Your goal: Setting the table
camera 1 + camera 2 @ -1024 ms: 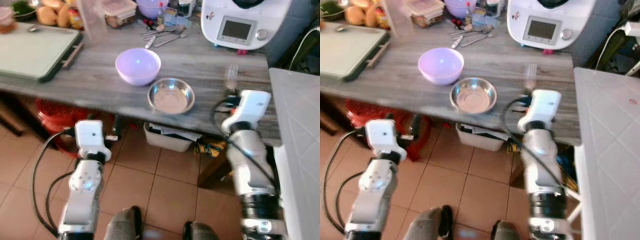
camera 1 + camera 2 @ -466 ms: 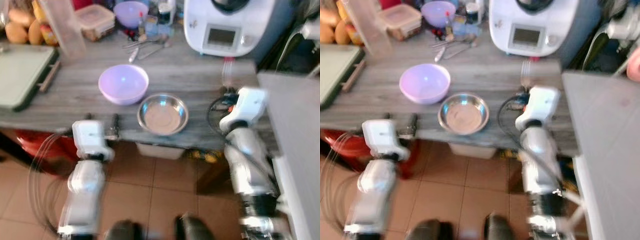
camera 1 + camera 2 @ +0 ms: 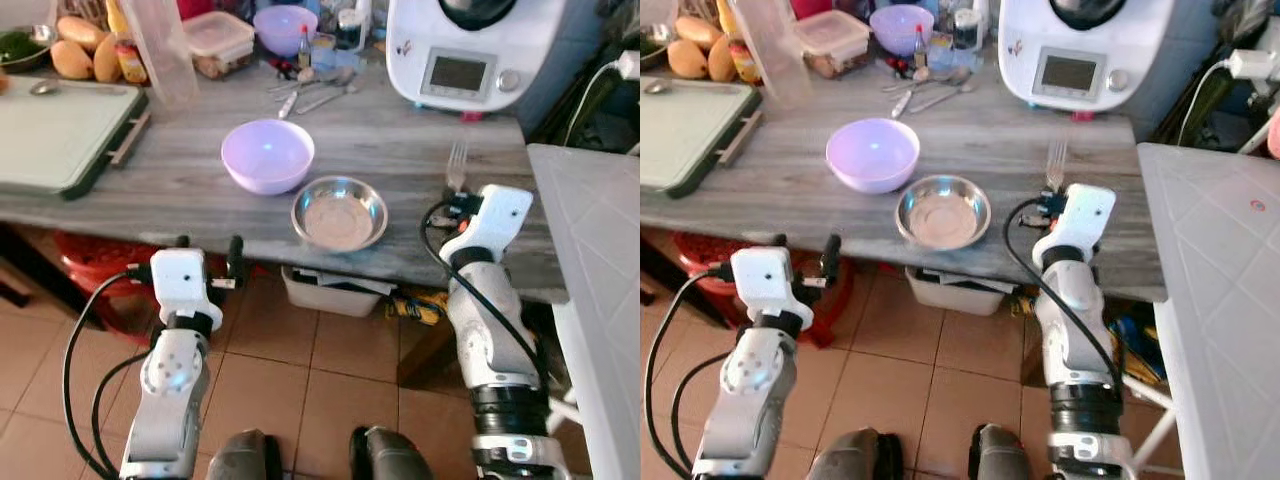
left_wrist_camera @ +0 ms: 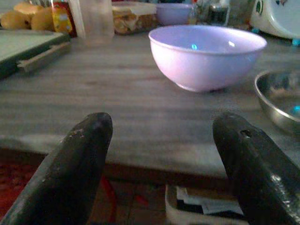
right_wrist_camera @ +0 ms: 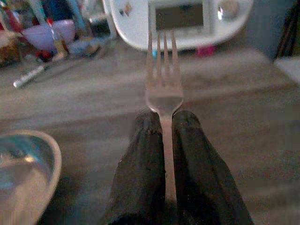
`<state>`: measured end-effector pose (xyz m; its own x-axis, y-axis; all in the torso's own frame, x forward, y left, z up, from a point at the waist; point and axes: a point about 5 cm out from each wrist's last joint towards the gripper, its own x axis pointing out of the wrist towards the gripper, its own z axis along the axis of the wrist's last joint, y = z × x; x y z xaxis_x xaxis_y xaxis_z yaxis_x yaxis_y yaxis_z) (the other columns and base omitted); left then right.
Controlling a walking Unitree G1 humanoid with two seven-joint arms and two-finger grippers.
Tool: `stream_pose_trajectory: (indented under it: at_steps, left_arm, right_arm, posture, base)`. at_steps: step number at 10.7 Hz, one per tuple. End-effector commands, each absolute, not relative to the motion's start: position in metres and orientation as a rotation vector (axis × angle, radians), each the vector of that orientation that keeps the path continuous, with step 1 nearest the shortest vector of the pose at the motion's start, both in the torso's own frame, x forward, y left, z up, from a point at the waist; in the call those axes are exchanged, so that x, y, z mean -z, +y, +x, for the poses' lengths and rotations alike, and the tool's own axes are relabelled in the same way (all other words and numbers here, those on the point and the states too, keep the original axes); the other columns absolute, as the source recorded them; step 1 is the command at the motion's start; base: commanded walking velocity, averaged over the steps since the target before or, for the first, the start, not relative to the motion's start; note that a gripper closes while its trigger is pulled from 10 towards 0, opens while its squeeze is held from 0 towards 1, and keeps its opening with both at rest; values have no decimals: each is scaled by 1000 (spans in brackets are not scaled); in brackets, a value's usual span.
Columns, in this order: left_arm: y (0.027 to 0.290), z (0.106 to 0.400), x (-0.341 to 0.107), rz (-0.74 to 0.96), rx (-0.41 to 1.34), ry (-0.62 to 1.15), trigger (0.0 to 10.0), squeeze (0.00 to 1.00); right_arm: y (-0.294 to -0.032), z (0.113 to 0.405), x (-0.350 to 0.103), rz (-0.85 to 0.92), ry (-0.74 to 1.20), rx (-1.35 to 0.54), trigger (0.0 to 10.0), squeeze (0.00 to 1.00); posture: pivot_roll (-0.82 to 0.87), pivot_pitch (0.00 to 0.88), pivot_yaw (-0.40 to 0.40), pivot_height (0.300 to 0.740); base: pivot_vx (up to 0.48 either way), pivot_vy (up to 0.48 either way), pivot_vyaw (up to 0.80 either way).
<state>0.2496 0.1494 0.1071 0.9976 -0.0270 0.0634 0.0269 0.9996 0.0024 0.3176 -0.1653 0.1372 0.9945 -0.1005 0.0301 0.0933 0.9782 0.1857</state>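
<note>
Left pincer (image 3: 207, 258) idle, fingers apart at counter (image 3: 190, 185) edge; right pincer (image 5: 161, 123) clamped on fork (image 5: 162, 89), tines forward over counter beside steel bowl (image 3: 340, 213), likely to lay beside it.

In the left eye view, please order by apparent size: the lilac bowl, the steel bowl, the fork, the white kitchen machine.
1. White kitchen machine, partly cut off.
2. Lilac bowl and steel bowl: nearly alike, not ranked.
3. Fork, held in the right gripper.
</note>
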Motion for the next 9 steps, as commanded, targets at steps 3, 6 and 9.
stream_pose_trajectory:
  at_steps: [3, 6, 9]
  left_arm:
    - [150, 247, -111, 14, 38, -64, 10000, 0]
    - [149, 247, -111, 32, 41, -56, 10000, 0]
    - [147, 249, -111, 24, 43, -53, 10000, 0]
  right_arm:
    - [-159, 323, -139, 249, -22, 99, 10000, 0]
    - [-150, 331, -134, 327, 38, 94, 10000, 0]
    - [-138, 335, -128, 357, 78, 66, 10000, 0]
  posture:
    - [1, 186, 15, 740]
    - [1, 194, 20, 740]
    - [3, 188, 14, 740]
  base:
    - [0, 0, 0]
    - [0, 0, 0]
    - [0, 0, 0]
